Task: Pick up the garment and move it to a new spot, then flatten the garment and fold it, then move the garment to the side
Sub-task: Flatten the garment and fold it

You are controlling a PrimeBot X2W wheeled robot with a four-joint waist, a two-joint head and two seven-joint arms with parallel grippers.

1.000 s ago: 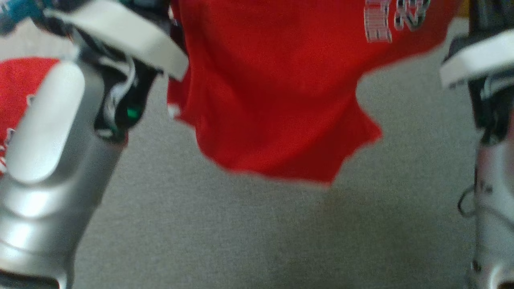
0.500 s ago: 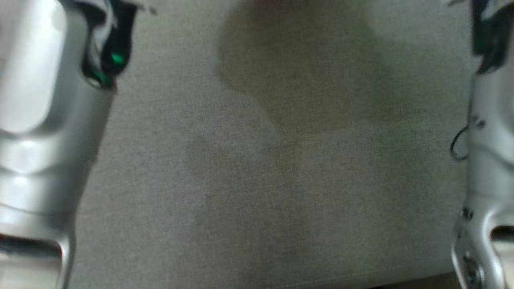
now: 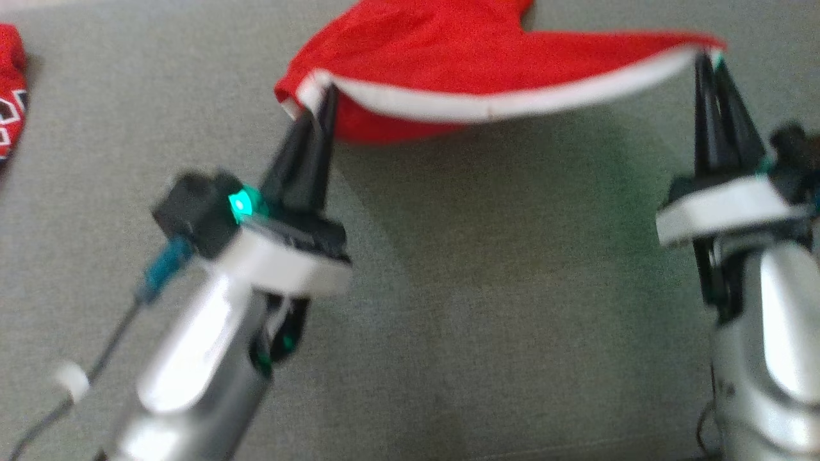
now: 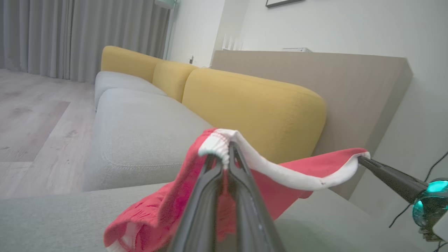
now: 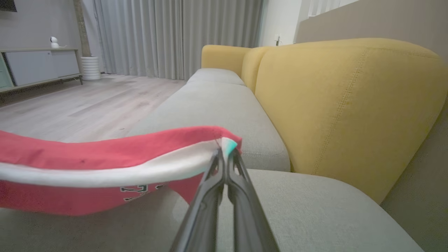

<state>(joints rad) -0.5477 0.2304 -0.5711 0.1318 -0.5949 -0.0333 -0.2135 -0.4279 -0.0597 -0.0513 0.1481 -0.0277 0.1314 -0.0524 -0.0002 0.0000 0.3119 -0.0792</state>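
The garment (image 3: 448,57) is red with a white band along one edge, and it hangs between my two grippers above the grey sofa seat (image 3: 487,320). My left gripper (image 3: 323,96) is shut on one end of the white band, and my right gripper (image 3: 708,57) is shut on the other end. In the left wrist view the left gripper (image 4: 225,154) pinches the bunched white band of the garment (image 4: 164,210), whose red cloth droops onto the seat. The right wrist view has the right gripper (image 5: 224,150) pinching the band's corner of the garment (image 5: 87,154).
Another red piece of cloth (image 3: 9,96) lies at the far left of the seat. Yellow back cushions (image 4: 252,108) line the sofa, with a beige panel (image 4: 350,80) behind them. Beyond the sofa are wooden floor (image 5: 80,108) and grey curtains (image 5: 168,35).
The head camera has swung, so the whole picture shifted. The garment now hangs by its white band between both lowered grippers; a second ago its red body filled the upper view.
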